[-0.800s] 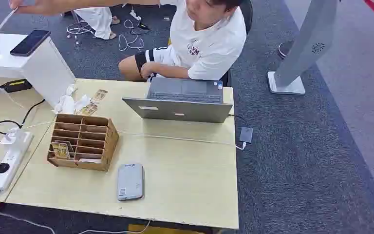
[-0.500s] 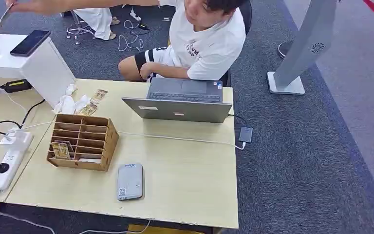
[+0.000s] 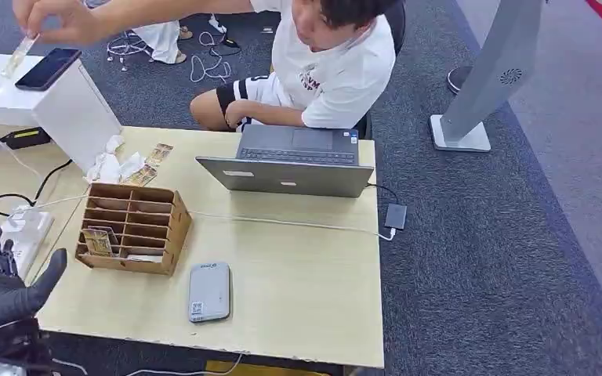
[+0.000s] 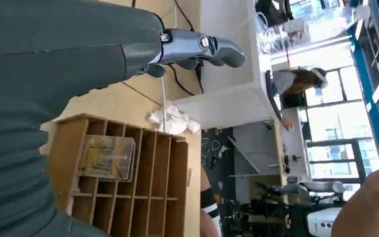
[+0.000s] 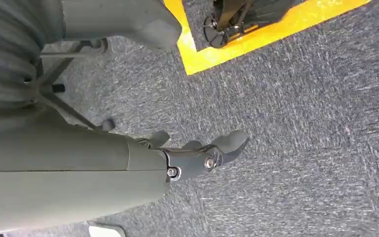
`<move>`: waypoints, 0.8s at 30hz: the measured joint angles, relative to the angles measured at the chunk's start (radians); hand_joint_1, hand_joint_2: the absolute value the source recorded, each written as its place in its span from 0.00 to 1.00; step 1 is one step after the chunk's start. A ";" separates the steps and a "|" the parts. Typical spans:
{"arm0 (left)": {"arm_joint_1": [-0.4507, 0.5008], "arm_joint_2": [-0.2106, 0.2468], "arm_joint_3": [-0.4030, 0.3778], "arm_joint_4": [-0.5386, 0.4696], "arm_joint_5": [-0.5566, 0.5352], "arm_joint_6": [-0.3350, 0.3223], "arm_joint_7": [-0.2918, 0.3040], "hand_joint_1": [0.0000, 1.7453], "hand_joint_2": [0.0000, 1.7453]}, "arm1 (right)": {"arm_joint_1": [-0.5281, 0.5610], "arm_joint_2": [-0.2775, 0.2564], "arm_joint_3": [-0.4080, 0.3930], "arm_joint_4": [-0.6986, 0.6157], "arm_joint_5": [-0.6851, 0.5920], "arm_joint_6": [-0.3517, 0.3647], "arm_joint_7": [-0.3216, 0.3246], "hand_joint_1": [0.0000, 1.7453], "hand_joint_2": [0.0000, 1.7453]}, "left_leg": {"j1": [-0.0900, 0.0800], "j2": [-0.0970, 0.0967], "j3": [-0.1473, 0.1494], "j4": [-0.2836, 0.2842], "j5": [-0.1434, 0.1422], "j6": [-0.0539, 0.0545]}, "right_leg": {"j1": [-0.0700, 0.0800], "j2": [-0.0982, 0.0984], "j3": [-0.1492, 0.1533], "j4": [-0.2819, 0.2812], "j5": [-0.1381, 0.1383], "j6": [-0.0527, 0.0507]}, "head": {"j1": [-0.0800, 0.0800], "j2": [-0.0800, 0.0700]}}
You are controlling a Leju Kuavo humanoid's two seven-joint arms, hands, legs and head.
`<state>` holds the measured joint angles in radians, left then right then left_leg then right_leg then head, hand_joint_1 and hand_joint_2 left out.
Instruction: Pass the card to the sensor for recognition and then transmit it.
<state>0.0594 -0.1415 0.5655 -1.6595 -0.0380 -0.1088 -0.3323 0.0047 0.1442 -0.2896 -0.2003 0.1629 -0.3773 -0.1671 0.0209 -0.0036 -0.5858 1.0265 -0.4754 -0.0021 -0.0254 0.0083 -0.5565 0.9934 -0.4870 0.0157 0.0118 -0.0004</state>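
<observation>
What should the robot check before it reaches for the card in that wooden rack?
1. Left hand empty, fingers apart: ok.
2. Card in the wooden rack, in a lower left slot: ok.
3. Path from left hand to rack free of things: ok.
4. Grey sensor lying unobstructed on the table: ok.
5. Right hand hanging over carpet, holding nothing: ok.
6. Person's hand away from the rack: ok.

Left hand (image 4: 128,54) stretched out beside a wooden rack (image 4: 123,182), fingers (image 4: 212,47) apart, nothing held. One clear-sleeved card (image 4: 106,158) standing in a slot (most others bare). Crumpled tissue (image 4: 172,118) just beyond, beside a white box (image 4: 232,94).
</observation>
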 joint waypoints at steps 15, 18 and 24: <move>-0.264 0.053 -0.259 0.200 -0.358 0.130 0.107 0.00 1.00 | -0.007 0.001 0.036 0.001 0.058 0.031 0.028 0.00 1.00 | 0.000 0.000 0.000 0.000 0.001 -0.001 | 0.000 0.001 0.000 0.000 0.001 -0.001 | 0.000 0.000; -0.314 0.066 -0.314 0.241 -0.431 0.159 0.131 0.00 1.00 | -0.010 0.002 0.044 0.002 0.074 0.034 0.035 0.00 1.00 | 0.000 0.000 0.000 0.000 0.001 -0.001 | 0.000 0.001 -0.001 0.000 0.001 -0.001 | 0.000 0.000; -0.396 0.103 -0.423 0.295 -0.582 0.225 0.177 0.00 1.00 | -0.011 0.002 0.062 0.003 0.103 0.037 0.051 0.00 1.00 | 0.000 0.001 0.000 0.000 0.001 -0.001 | 0.000 0.001 -0.001 0.001 0.001 -0.001 | 0.000 0.000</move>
<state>-0.3370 -0.0381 0.1428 -1.3650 -0.6201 0.1162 -0.1553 -0.0067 0.1457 -0.2274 -0.1972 0.2663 -0.3407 -0.1163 0.0209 -0.0030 -0.5858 1.0268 -0.4747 -0.0027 -0.0254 0.0089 -0.5570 0.9939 -0.4860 0.0147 0.0118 -0.0004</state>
